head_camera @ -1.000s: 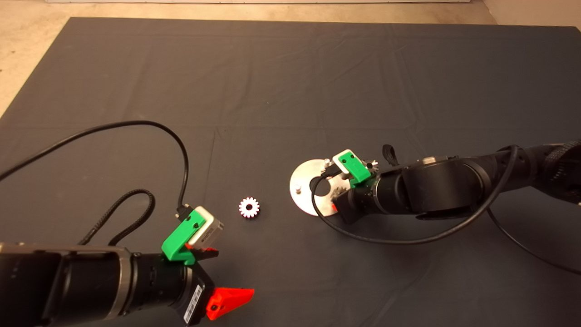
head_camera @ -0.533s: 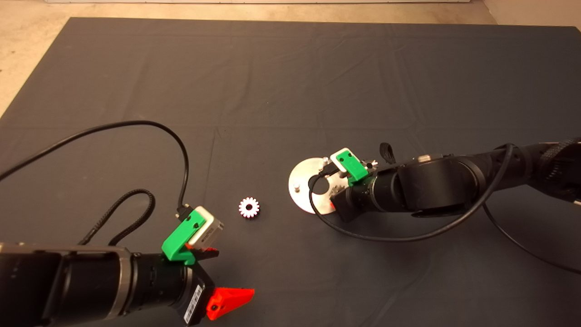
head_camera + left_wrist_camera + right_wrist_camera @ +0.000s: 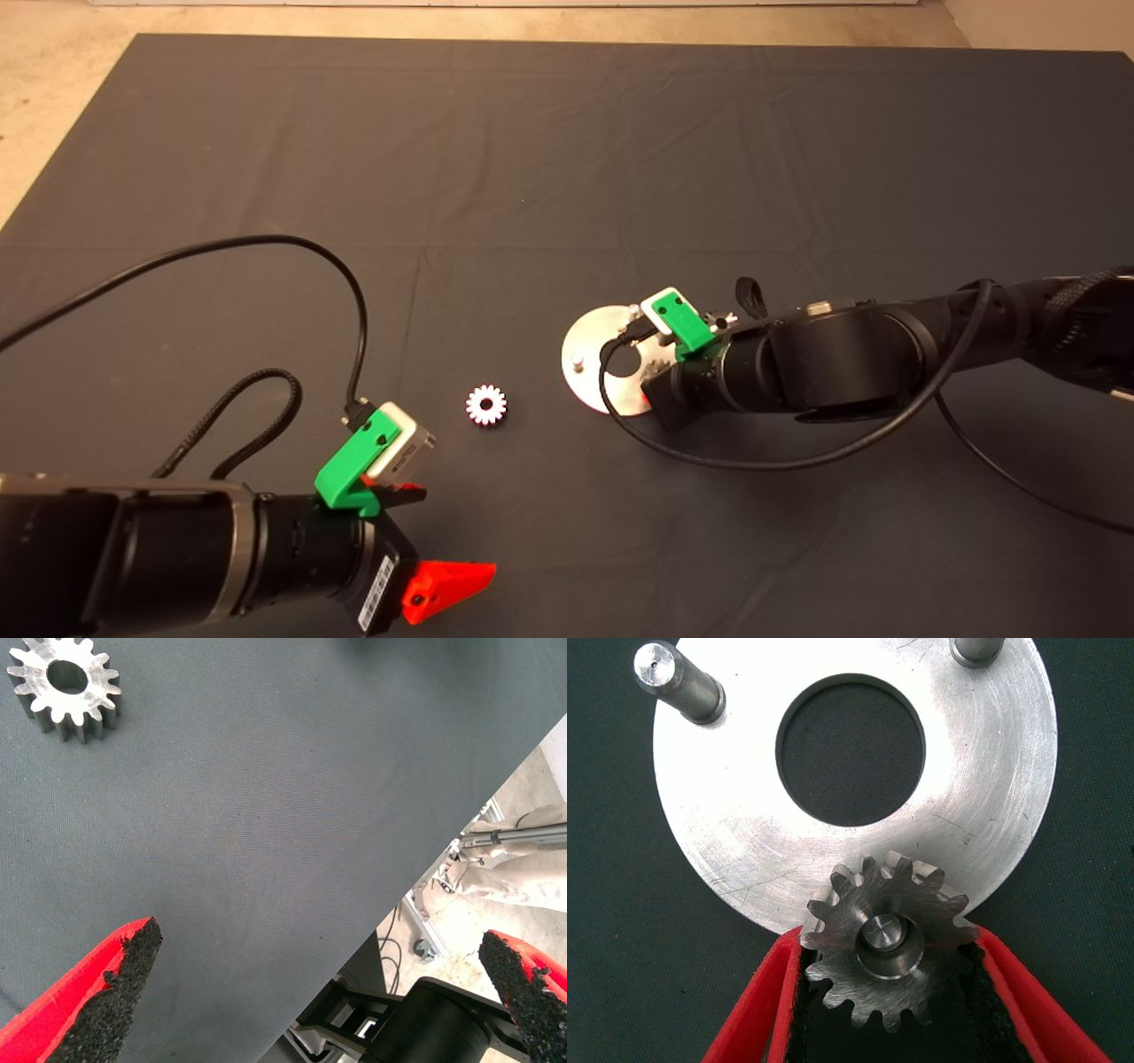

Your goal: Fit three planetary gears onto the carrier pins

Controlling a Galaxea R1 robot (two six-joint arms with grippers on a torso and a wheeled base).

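Note:
The aluminium disc (image 3: 589,377) lies right of the mat's middle, and it fills the right wrist view (image 3: 744,833). Two of its pins are bare (image 3: 678,682) (image 3: 974,649). A dark grey gear (image 3: 890,992) sits over the third pin at the near rim, with the pin's top showing in its hole. My right gripper (image 3: 888,941) is shut on this gear, a red finger (image 3: 771,1010) on each side. The bright gear (image 3: 486,405) lies flat on the mat left of the disc (image 3: 64,687). My left gripper (image 3: 425,540) is open and empty, near the front left. Another toothed piece (image 3: 726,319) peeks out behind the right wrist.
Black cables (image 3: 753,461) loop over the mat at the left (image 3: 292,248) and under the right arm. The left wrist view looks past the mat's edge at a frame and a person's leg (image 3: 532,877). Bare floor runs along the far and left edges (image 3: 53,80).
The right arm has shifted slightly to the left over the disc. The left arm and the bright gear have not moved.

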